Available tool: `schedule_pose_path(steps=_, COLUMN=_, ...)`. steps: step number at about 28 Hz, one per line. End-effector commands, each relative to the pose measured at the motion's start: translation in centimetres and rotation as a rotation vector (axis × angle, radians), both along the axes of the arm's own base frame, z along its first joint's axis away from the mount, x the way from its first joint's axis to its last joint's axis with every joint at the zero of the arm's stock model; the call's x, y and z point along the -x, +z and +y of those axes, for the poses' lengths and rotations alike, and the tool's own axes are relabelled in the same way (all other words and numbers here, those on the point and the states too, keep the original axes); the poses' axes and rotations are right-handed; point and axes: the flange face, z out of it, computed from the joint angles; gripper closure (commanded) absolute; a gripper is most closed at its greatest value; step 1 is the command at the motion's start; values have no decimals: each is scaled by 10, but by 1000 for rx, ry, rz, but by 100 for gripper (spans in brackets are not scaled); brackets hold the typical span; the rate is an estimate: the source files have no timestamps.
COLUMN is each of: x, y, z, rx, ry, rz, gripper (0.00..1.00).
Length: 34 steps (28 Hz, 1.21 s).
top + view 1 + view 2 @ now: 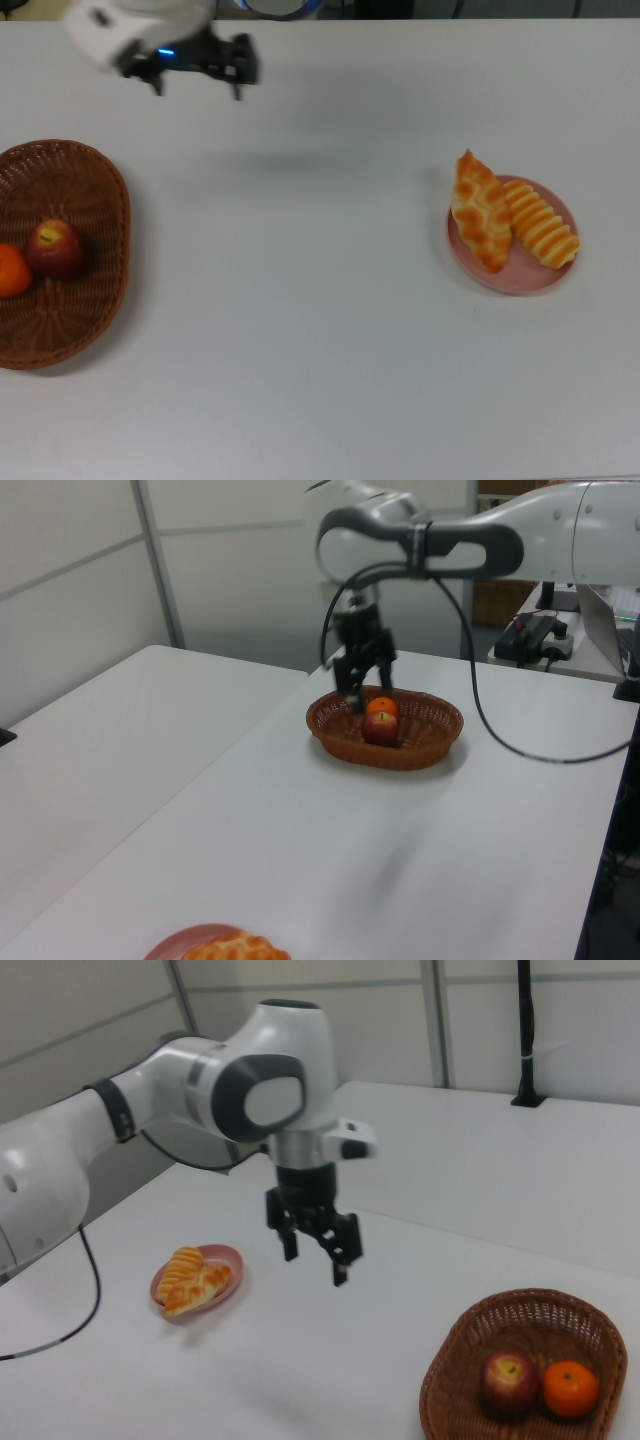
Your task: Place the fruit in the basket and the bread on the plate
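With the gripper [315, 1255] empty, fingers apart, little can go wrong except the braided pastry [480, 209], seemingly overhanging the plate [520, 281] rim, rolling off.

White arm [190, 1080], grey joints, black claw [313, 1242], black cable [480, 720].

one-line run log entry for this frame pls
gripper: open, empty, in the air | apple, mandarin: in basket | braided pastry, striped roll: on plate | task: looks unfinished

apple [55, 248] red | mandarin [12, 271] orange | plate [525, 279] seemingly pink
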Motion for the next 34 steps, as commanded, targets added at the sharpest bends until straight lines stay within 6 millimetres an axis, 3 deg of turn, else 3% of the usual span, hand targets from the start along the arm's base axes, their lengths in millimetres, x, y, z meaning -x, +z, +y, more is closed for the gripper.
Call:
schedule_pose_path(steps=1, x=9, y=7, z=-6, rx=-19, ry=-8, rz=-10, gripper=0)
schedule_pose_path(steps=15, x=7, y=5, z=-9, rx=-21, ry=-10, rz=-10, gripper=0)
schedule_pose_path(steps=34, x=14, y=20, z=-18, rx=27, ry=-18, rz=-30, gripper=0)
